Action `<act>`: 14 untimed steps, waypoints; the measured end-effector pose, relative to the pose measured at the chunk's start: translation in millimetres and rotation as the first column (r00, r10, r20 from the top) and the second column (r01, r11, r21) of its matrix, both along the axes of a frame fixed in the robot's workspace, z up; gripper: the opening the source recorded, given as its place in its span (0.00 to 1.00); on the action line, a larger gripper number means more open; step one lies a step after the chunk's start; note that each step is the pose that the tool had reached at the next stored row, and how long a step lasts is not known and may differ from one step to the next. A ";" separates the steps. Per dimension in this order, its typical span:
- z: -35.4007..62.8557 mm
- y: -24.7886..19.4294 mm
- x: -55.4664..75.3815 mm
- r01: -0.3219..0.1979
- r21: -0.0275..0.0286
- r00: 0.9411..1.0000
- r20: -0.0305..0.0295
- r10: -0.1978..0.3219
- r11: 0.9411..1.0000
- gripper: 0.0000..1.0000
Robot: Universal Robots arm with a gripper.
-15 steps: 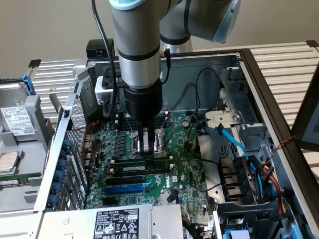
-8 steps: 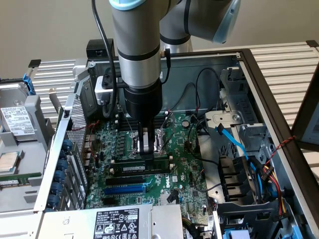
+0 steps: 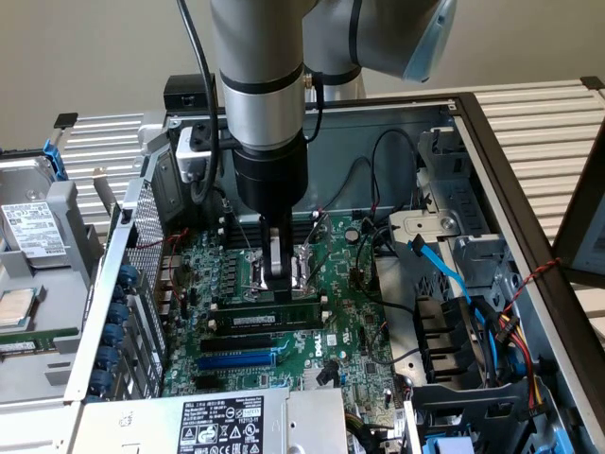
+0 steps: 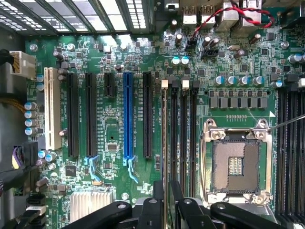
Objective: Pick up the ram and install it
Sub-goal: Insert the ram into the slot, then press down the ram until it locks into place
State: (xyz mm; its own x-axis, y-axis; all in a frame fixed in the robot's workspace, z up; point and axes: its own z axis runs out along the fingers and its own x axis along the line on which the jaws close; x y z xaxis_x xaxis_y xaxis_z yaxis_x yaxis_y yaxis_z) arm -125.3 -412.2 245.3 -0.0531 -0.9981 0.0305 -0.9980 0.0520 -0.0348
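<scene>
Ram (image 3: 267, 316) seated edge-on in a motherboard (image 3: 284, 350) slot.
Gripper (image 3: 277, 276) fingers clamp it; the wrist view adds the black slot (image 4: 127, 114).

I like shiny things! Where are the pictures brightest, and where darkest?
Wrist view: the grille glows washed-out white with light behind it; the motherboard is evenly lit. Exterior view: darkest among the cables at the exterior view's right.

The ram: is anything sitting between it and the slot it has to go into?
Nothing visible. The pincer grips the ram, which stands on edge along a black memory slot beside the empty CPU socket. The wrist view shows no cable or part across that slot.
</scene>
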 end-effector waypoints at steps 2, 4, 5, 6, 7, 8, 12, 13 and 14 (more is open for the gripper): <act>0.2 0.0 0.0 0.000 0.000 1.000 0.000 0.000 1.000 0.20; 0.3 0.0 0.0 0.000 0.000 1.000 0.000 0.000 1.000 0.20; 0.3 0.0 0.0 0.000 0.000 1.000 0.000 0.000 1.000 0.20; 0.3 0.0 0.0 0.000 0.000 1.000 0.000 0.000 1.000 0.20; 0.3 0.0 0.0 0.000 0.000 1.000 0.000 0.000 1.000 0.20; 0.3 0.0 0.0 0.000 0.000 1.000 0.000 0.000 1.000 0.20; 0.3 0.0 0.0 0.000 0.000 1.000 0.000 0.000 1.000 0.20; 0.3 0.0 0.0 0.000 0.000 1.000 0.000 0.000 1.000 0.20; 0.3 0.0 0.0 0.000 0.000 1.000 0.000 0.000 1.000 0.20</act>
State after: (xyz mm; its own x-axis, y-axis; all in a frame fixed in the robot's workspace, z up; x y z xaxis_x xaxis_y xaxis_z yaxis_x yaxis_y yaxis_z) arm -125.3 -412.2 245.6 -0.0532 -0.9981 0.0303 -0.9980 0.0521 -0.0348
